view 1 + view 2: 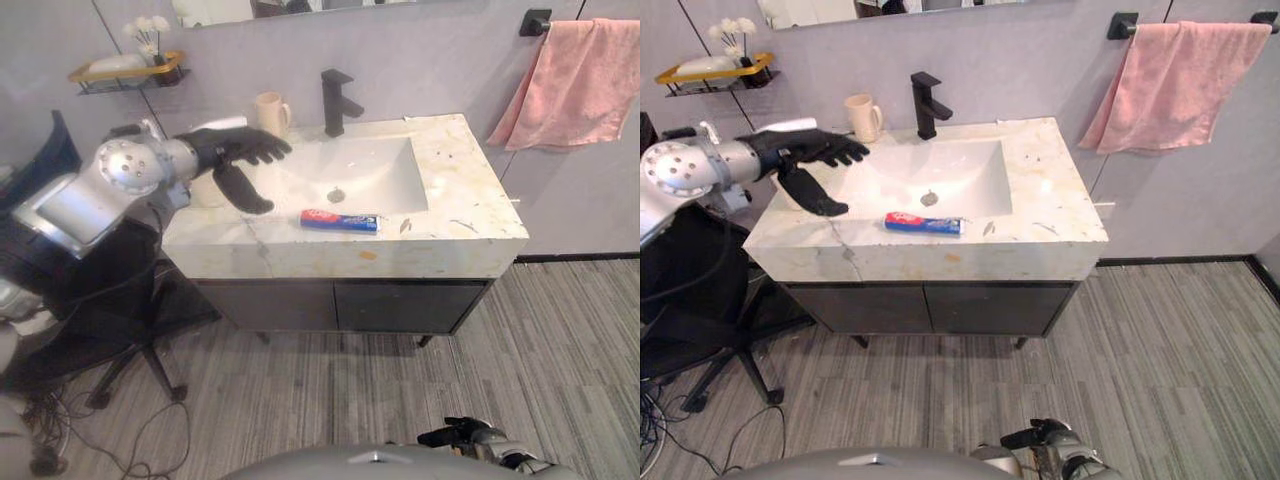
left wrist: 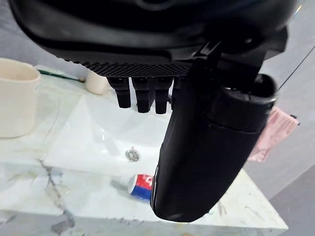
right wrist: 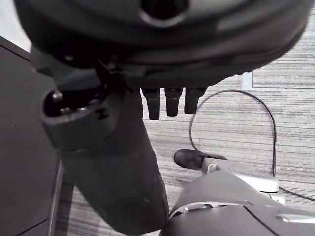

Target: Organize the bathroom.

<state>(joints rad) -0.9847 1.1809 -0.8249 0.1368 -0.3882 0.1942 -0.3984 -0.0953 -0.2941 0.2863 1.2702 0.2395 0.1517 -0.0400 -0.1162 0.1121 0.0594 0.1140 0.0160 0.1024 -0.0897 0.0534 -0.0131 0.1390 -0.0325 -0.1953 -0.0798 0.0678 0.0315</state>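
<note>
Marble vanity surface [image 1: 455, 215] with a white sink basin [image 1: 385, 165] set in its middle. Black faucet [image 1: 337, 102] stands at the back edge, behind the basin.

Toothpaste tube [image 1: 340, 221], red, white and blue, lies flat along the front edge of the surface, just in front of the basin, its length parallel to that edge. Nothing touches it.

Cream mug [image 1: 271, 113] upright at the back edge, left of the faucet, handle toward the faucet. In the left wrist view a second cream cup [image 2: 15, 97] stands on the surface at its left end, close to the left robot hand.

Left robot hand [image 1: 238, 152] hovers over the left part of the surface, at the basin's left rim. Fingers straight and spread, thumb hanging down; released, holding nothing. It is well apart from the tube and short of the mug.

Right robot hand [image 3: 123, 162] hangs low over the striped grey floor [image 1: 560, 350], in front of the dark cabinet [image 1: 340, 305] under the surface. Fingers relaxed and straight, empty.

Pink towel [image 1: 575, 85] hangs from a black bar on the wall, past the right end of the surface. Small wall shelf [image 1: 125, 72] past the left end carries a yellow tray and white flowers. Black office chair [image 1: 110, 330] stands on the floor by the left end.
</note>
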